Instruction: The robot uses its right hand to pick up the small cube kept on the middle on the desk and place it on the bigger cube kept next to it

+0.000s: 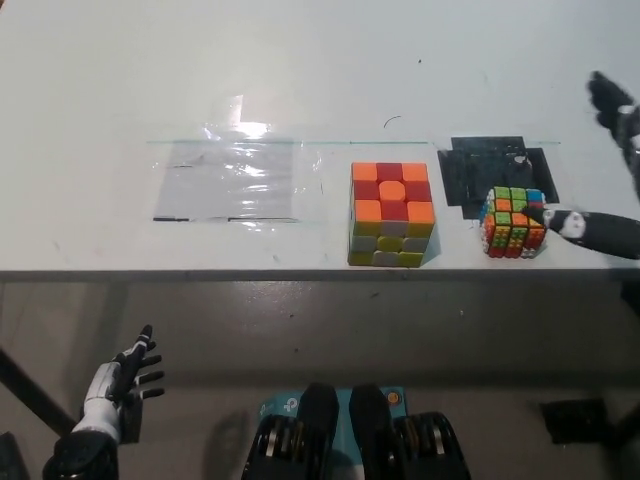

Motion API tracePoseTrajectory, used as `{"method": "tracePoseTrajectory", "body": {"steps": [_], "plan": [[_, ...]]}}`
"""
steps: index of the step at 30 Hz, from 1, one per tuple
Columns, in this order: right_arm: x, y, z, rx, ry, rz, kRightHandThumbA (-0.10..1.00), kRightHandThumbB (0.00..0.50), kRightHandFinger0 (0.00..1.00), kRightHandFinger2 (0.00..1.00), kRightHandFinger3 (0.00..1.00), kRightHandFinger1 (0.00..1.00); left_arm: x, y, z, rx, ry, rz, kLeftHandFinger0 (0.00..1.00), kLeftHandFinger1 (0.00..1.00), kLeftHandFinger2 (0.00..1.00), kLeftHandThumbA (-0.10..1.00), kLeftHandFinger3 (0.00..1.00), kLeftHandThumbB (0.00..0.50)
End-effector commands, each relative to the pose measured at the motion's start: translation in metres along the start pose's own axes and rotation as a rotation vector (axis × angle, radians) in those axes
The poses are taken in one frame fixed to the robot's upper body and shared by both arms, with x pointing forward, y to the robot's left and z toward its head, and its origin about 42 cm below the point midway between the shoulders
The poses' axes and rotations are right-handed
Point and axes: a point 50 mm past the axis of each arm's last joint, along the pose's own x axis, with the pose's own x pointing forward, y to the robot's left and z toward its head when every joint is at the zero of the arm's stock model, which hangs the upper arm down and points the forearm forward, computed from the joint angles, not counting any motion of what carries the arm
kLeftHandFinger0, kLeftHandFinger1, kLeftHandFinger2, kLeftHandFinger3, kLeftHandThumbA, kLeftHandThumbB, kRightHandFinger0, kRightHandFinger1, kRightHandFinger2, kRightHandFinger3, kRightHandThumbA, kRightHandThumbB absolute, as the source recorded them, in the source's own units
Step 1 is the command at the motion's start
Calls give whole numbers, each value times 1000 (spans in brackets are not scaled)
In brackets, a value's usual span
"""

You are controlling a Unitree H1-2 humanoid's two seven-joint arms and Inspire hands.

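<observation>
At the lower left of the frame, below the desk edge, the white left hand rests with its fingers spread apart and nothing in it; its forearm is cut off by the bottom edge.

On the white desk, left of centre, lies a flat sheet of clear glossy plastic, hard to make out except for its glare and thin dark edges.

Just right of centre, near the front edge of the desk, stands the bigger cube, a puzzle cube with an orange and red top face and a front face of pale grey and yellow tiles. Nothing lies on top of it.

Further right, a black patch of tape or film is stuck to the desk. The small cube, a puzzle cube of many tiny orange, green, yellow, red and blue tiles, sits on the lower right corner of that patch, near the desk's front edge and well apart from the bigger cube.

At the right edge of the frame the black right hand reaches in, mostly cut off. One black finger with a white mark overlaps the small cube's right side in the view, without touching it; other fingers show far up at the upper right, spread wide. The hand is open, still well above the small cube, not closed on it.
</observation>
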Motion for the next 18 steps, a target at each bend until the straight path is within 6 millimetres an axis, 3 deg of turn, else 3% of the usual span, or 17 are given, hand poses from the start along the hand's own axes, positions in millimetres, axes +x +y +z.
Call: {"method": "tracePoseTrajectory", "body": {"steps": [1,10,18], "plan": [[22,0,3,-106,-20,61,1000,500,1000,1000,1000,1000,5,7,19,16,-44,28,676,731,760,790,762,0],[62,20,-31,-178,64,150,1000,500,1000,1000,1000,1000,9,5,24,11,-52,25,662,707,730,801,748,3],[62,37,-69,-262,155,217,1000,500,1000,1000,1000,1000,9,4,25,19,-57,20,652,679,725,843,739,0]]}}
